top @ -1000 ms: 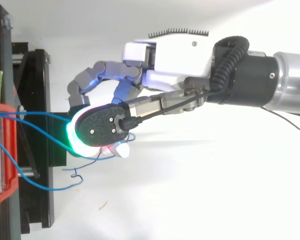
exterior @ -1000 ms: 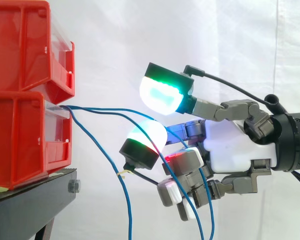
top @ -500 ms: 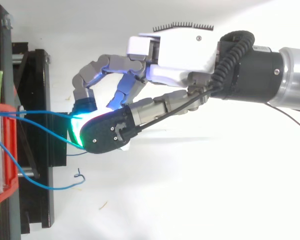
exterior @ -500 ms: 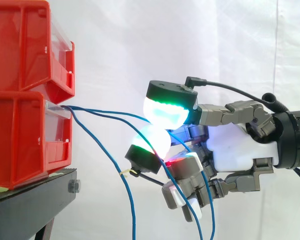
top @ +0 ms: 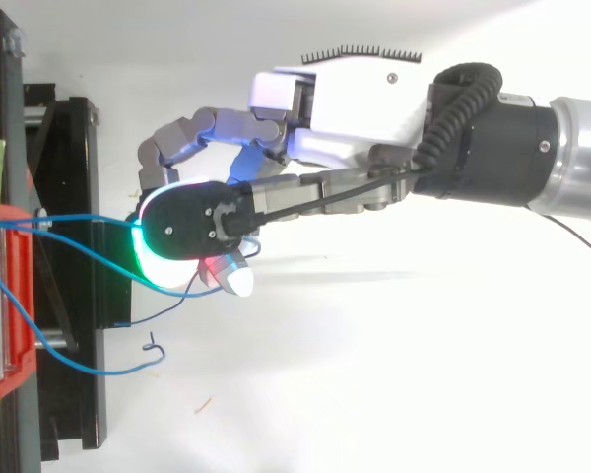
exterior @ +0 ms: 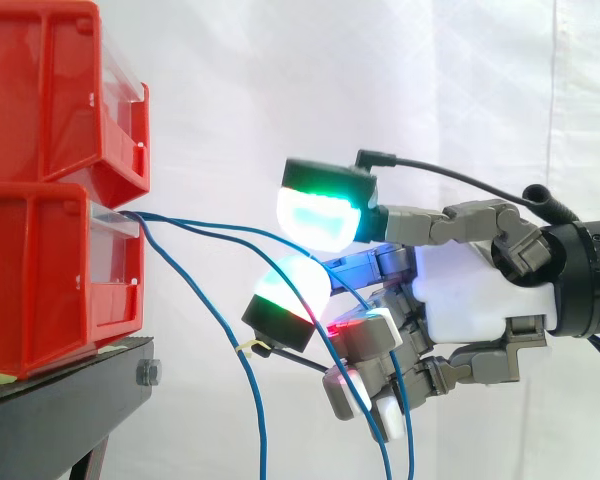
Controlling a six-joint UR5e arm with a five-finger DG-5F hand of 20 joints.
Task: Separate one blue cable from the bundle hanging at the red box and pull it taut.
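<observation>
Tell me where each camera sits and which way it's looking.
Side view: beside the work, level, facing the red bins and blue cables; the hand shows at right.
Top view: overhead, looking down on them; the arm comes in from the right.
Shared: red bins, blue cables, hand.

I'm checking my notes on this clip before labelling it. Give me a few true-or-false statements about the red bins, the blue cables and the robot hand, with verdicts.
1. The thin blue cables come out of the lower red plastic bin. True.
2. In the side view the robot hand enters from the left edge. False: it enters from the right.
3. The red bins sit on a black stand. True.
4. Every blue cable is stretched straight. False: they sag, and some hang down below the hand.
</observation>
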